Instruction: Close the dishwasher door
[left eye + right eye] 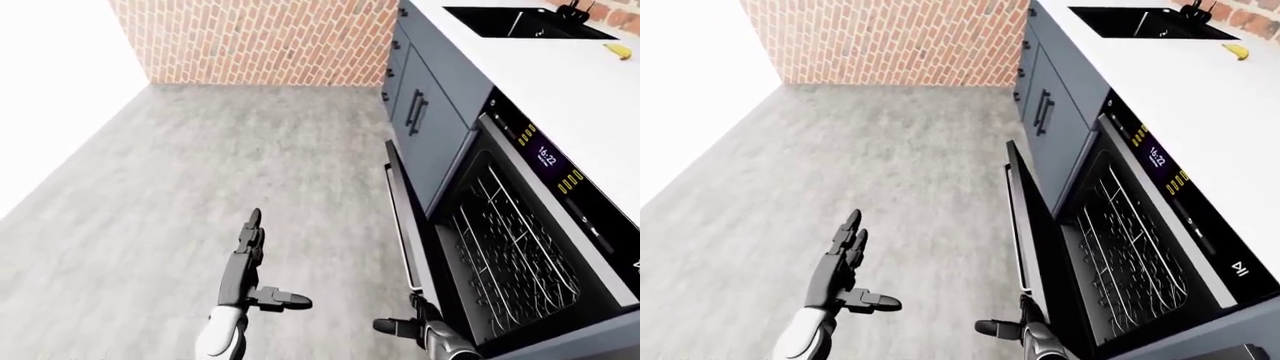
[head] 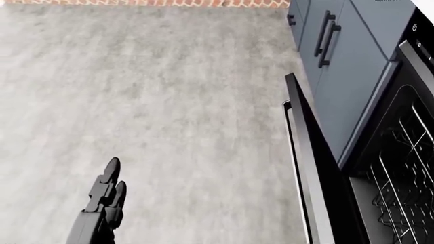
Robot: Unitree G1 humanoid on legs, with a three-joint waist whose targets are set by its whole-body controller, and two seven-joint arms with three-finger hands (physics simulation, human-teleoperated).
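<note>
The dishwasher door (image 1: 402, 225) hangs partly open, seen nearly edge-on, its bar handle facing the floor side; it also shows in the head view (image 2: 309, 168). Behind it the tub with its wire rack (image 1: 510, 247) is exposed under a lit control strip (image 1: 545, 159). My right hand (image 1: 398, 315) is open with fingers spread, low at the bottom of the left-eye view, right beside the door's outer face; contact cannot be told. My left hand (image 1: 262, 259) hovers open over the floor, well left of the door, fingers straight and thumb out.
Dark blue cabinets (image 1: 420, 112) with bar handles run above the dishwasher in the view. A white counter (image 1: 560, 82) holds a black sink (image 1: 520, 22) and a yellow item (image 1: 620, 50). A brick wall (image 1: 260, 37) stands at the top; grey floor (image 1: 200, 165) spreads left.
</note>
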